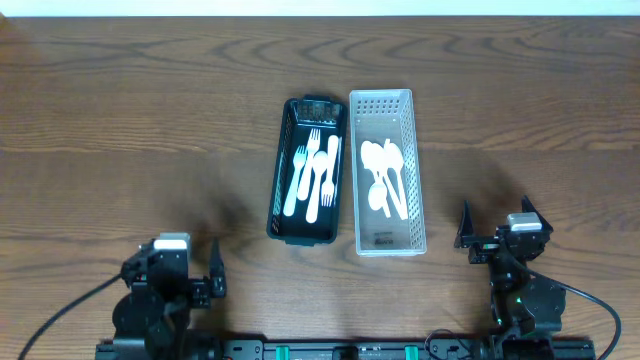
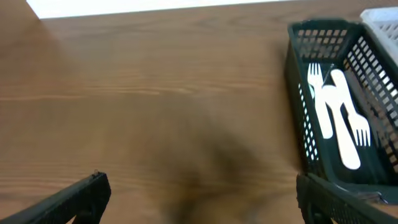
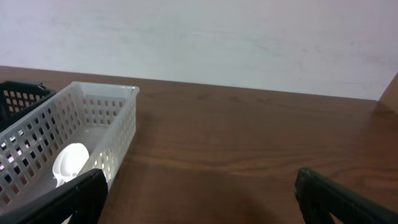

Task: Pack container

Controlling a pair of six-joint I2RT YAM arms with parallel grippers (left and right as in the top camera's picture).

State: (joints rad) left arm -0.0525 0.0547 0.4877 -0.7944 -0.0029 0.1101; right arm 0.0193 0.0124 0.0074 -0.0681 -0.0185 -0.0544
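Note:
A black basket point(image 1: 283, 170) stands at the table's middle and holds several white plastic forks point(image 1: 315, 172). A white perforated basket point(image 1: 417, 170) stands right beside it and holds several white plastic spoons point(image 1: 385, 175). My left gripper point(image 1: 190, 275) is open and empty near the front left, away from the baskets. My right gripper point(image 1: 500, 238) is open and empty at the front right. The left wrist view shows the black basket point(image 2: 298, 106) with forks point(image 2: 339, 121) at right, and the fingers point(image 2: 199, 199) wide apart. The right wrist view shows the white basket point(image 3: 118, 134) with a spoon point(image 3: 69, 160) at left, and the fingers point(image 3: 199, 199) wide apart.
The wooden table point(image 1: 130, 130) stretches around both baskets. A pale wall point(image 3: 249, 43) rises behind the table's far edge.

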